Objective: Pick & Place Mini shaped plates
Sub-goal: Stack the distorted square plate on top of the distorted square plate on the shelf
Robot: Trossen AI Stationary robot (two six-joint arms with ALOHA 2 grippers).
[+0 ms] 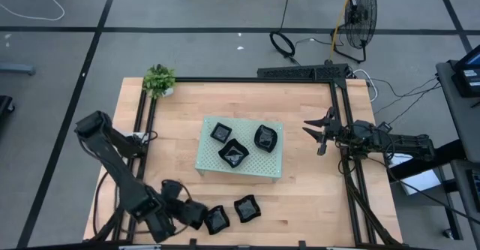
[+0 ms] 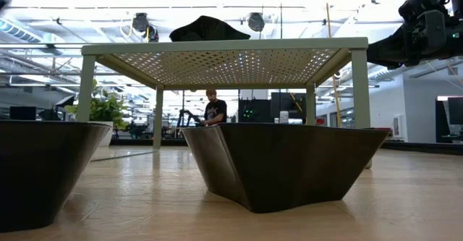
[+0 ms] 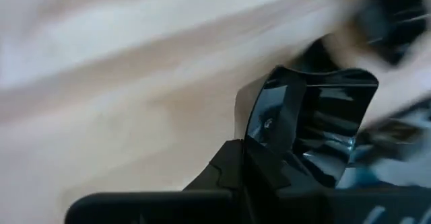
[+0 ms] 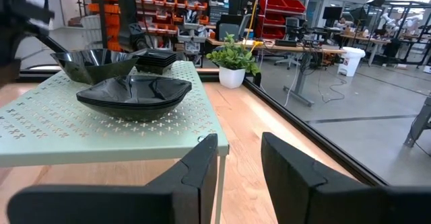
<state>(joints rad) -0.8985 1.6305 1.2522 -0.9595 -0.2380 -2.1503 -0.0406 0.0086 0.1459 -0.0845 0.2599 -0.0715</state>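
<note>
Wooden surface (image 1: 307, 182), light plank grain, dark metal frame along its edges. Pale green perforated board (image 1: 259, 166) sits mid-surface, raised on legs like a small stand; the low view shows its underside with light coming through the holes (image 2: 231, 64). Small potted plant (image 1: 159, 79) at the far left corner of the surface, white pot, also seen in the right wrist view (image 4: 234, 61). Standing fan (image 1: 361, 16) on the grey floor beyond the surface, black cables near it. Person (image 2: 213, 109) in the background workshop, dark shirt. Red shelving (image 4: 279, 12) far back.
</note>
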